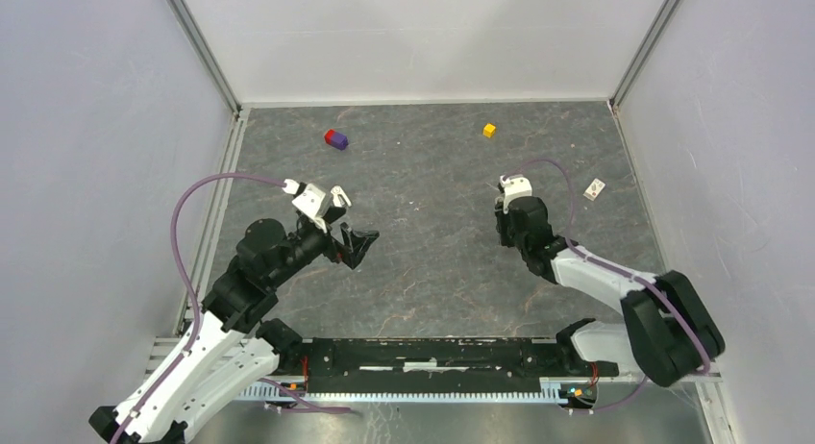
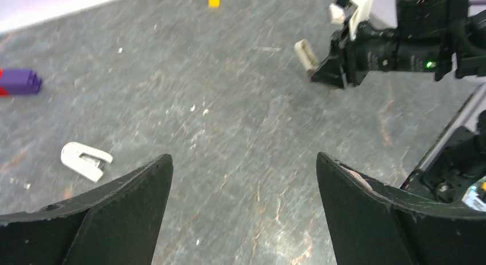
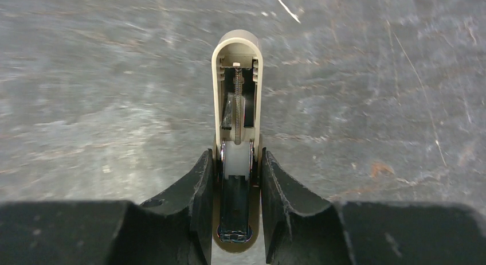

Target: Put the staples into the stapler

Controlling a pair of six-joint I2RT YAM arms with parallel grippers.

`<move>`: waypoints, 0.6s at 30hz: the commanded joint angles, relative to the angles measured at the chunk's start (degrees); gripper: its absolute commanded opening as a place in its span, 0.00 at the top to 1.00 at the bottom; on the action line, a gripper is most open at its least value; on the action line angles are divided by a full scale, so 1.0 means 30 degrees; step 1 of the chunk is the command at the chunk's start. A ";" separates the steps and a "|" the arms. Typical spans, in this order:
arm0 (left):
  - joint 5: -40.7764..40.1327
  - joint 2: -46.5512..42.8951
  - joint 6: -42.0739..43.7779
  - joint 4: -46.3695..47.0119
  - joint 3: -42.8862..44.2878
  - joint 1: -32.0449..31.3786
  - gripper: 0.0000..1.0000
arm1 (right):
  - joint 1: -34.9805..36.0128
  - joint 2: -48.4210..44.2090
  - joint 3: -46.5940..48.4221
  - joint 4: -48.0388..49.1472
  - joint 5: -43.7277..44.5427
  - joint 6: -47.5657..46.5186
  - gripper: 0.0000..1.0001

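Currently the right gripper (image 3: 236, 162) is clamped on the beige plastic mini stapler (image 3: 236, 47), hinged open toward 12 o'clock; at its 9 o'clock, the left gripper (image 2: 243, 159) gapes apart.

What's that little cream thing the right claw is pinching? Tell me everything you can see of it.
It is the stapler, a tiny cream-white plastic piece with a rounded far end. Its open inside faces the wrist camera, showing a thin metal coil spring along its middle, a white block and a dark metal channel. The right gripper clamps its two sides, and it points straight away from the wrist. Whether it touches the table is unclear.
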 commanded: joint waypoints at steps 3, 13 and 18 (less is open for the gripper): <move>-0.2061 0.0221 0.1105 -0.1889 0.0381 0.0008 0.00 | -0.1196 0.1421 0.0624 0.1437 0.1887 -0.0387 0.82; -0.3336 0.0128 0.1427 -0.2163 0.0065 0.0014 0.00 | -0.2530 0.3436 -0.0184 0.3846 -0.0282 -0.0947 0.78; -0.3987 0.0435 0.1405 -0.2368 0.0131 0.0019 0.00 | -0.2884 0.3865 -0.0648 0.5209 -0.1287 -0.1126 0.77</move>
